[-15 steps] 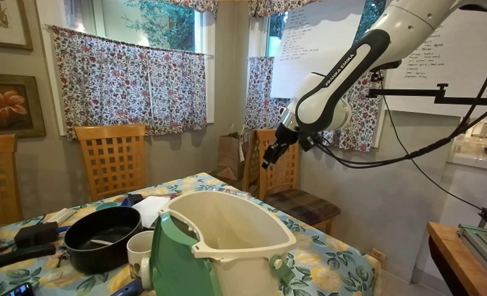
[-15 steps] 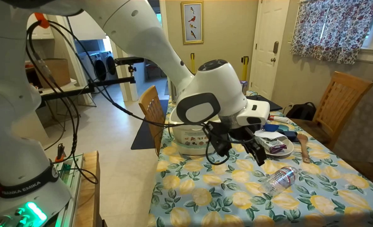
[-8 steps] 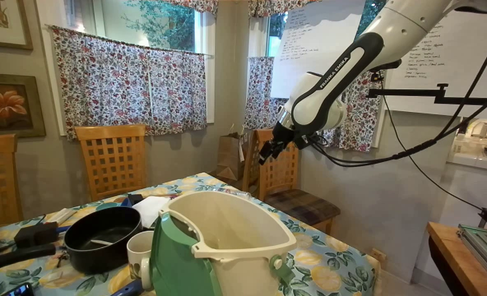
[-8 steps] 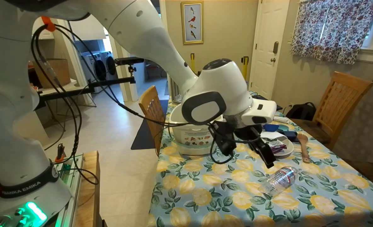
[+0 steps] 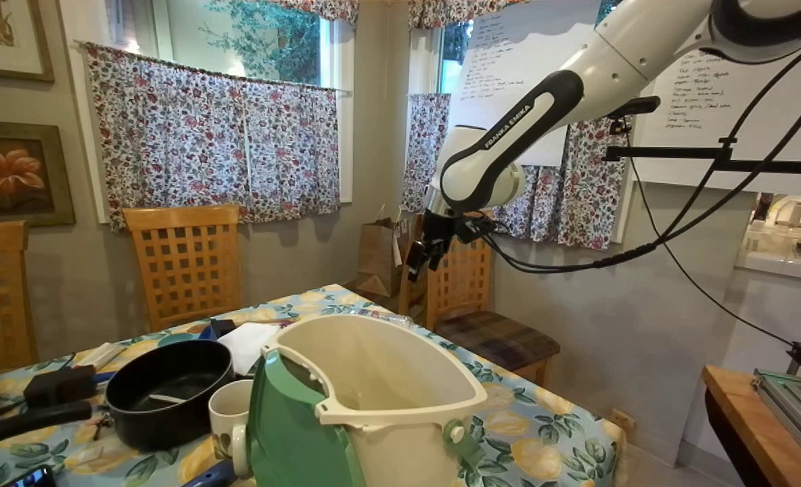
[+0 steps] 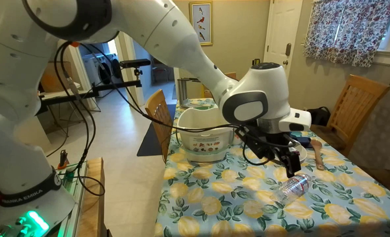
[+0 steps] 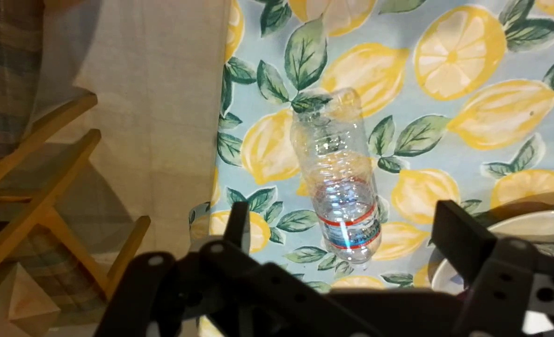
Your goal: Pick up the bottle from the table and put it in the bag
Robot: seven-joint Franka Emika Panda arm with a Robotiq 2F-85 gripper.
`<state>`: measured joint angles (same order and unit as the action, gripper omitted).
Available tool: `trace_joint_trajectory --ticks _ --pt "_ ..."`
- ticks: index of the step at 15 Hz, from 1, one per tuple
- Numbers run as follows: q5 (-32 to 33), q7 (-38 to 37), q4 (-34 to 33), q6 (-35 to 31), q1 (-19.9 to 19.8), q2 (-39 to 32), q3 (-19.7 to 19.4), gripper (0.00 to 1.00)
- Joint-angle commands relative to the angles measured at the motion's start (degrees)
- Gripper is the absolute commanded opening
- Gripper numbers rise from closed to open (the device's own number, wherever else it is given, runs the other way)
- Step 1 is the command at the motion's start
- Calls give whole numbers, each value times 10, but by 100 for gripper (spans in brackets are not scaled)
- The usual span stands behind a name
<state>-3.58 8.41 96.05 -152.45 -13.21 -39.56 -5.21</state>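
A clear plastic bottle (image 6: 294, 188) with a red and blue label band lies on its side on the table (image 6: 195, 200) with its lemon-patterned cloth. It also shows in the wrist view (image 7: 345, 196); its cap end is hard to make out. In an exterior view the bottle (image 5: 400, 319) is mostly hidden behind the bag. The bag (image 5: 407, 450) is large, cream and green, and stands open upright on the table; it shows in an exterior view (image 6: 203, 143) too. My gripper (image 7: 342, 210) is open and empty, above the bottle, which appears between its fingers (image 7: 455, 229).
A black pan (image 5: 164, 429) and a white mug (image 5: 226, 412) stand beside the bag. A white plate (image 7: 534, 219) lies near the bottle's label end, with a wooden spoon (image 6: 318, 158) beyond. A chair (image 5: 478, 284) stands by the table edge.
My gripper has moved away from the bag's side toward the bottle and tilted to point more steeply down. The bottle and bag have not moved.
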Motion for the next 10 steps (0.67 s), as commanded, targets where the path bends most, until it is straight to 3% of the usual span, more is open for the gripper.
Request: trace_joint_trajectory --ticks 1,10 --pt "23 7 -124 57 -4 -87 -1 100" --pt "25 63 -261 19 -24 -229 20 100"
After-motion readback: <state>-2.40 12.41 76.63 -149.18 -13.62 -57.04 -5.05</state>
